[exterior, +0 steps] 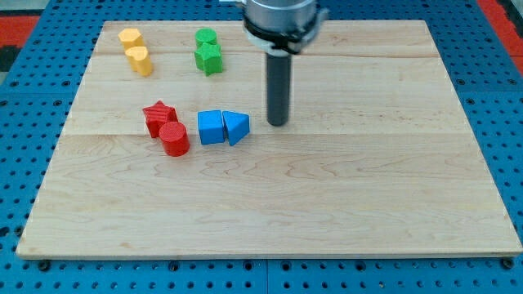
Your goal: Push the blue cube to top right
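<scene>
Red cylinder, blue cube, my tip

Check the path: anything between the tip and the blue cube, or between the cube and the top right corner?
Yes. The blue triangular block sits against the blue cube on the view's right, directly between it and my tip. Beyond that, the board toward the view's top right shows no blocks.

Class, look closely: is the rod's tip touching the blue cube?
No: my tip stands apart, right of the blue wedge, which lies between it and the blue cube.
</scene>
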Robot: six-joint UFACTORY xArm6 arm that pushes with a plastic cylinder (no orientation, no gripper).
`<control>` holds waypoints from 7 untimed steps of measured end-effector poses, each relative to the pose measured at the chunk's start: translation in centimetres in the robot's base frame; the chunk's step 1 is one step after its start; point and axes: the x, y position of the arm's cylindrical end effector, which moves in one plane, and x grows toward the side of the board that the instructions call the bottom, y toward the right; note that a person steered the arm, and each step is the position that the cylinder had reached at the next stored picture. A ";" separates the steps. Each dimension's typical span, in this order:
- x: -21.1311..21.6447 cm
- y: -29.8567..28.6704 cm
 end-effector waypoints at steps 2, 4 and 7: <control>11.7 -11.3; 10.5 -16.9; -0.3 -12.6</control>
